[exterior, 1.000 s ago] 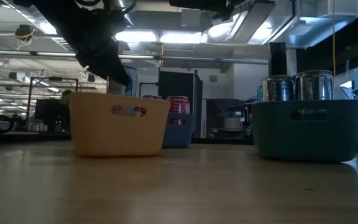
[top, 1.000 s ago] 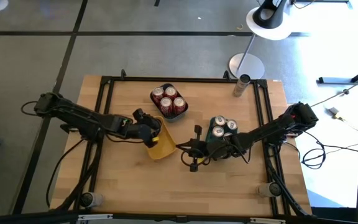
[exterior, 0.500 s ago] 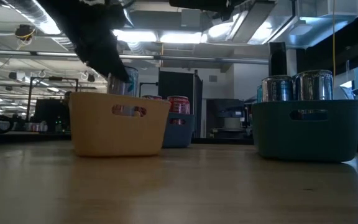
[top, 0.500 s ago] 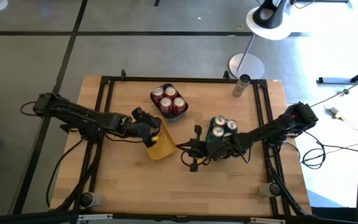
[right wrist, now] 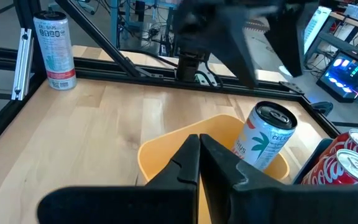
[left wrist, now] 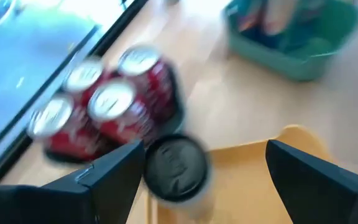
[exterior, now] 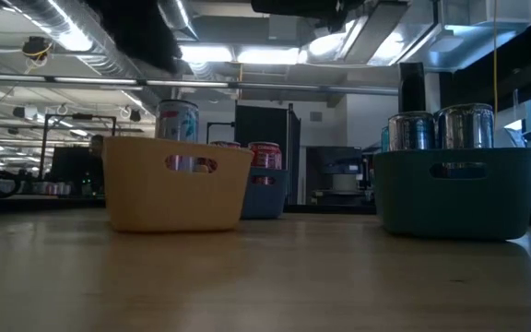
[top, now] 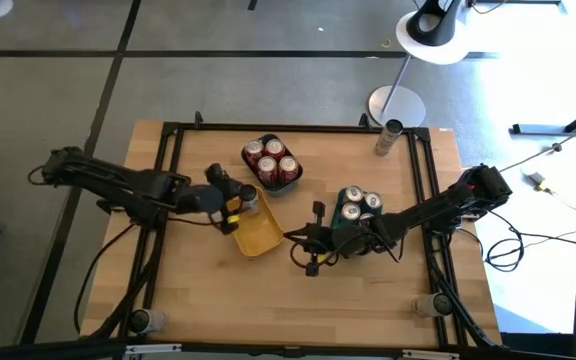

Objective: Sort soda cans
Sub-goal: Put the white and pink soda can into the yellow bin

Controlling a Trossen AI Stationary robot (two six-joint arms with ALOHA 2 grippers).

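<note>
A white can (right wrist: 266, 138) with a black top (top: 249, 197) stands upright in the far end of the yellow tray (top: 255, 236); in the low view the can (exterior: 178, 124) rises above the tray's rim. My left gripper (top: 236, 203) hangs open above and just left of it, its fingers (left wrist: 114, 177) either side of the can's top (left wrist: 176, 167) without touching. Red cans (top: 271, 162) fill a dark tray at the far middle. Silver cans (top: 358, 205) stand in the teal tray (exterior: 454, 189). My right gripper (top: 311, 250) is shut, in the air between the yellow and teal trays.
A lone can (top: 390, 137) stands at the far right by the black frame rail, and another shows at the table's corner (right wrist: 53, 53). Bare wood lies along the near side (top: 298, 300). A lamp base (top: 396, 103) sits beyond the far edge.
My left gripper has risen off the yellow tray and drawn back toward the table's left edge. The white can, covered by the gripper before, now stands free in the tray. My right arm has kept still.
</note>
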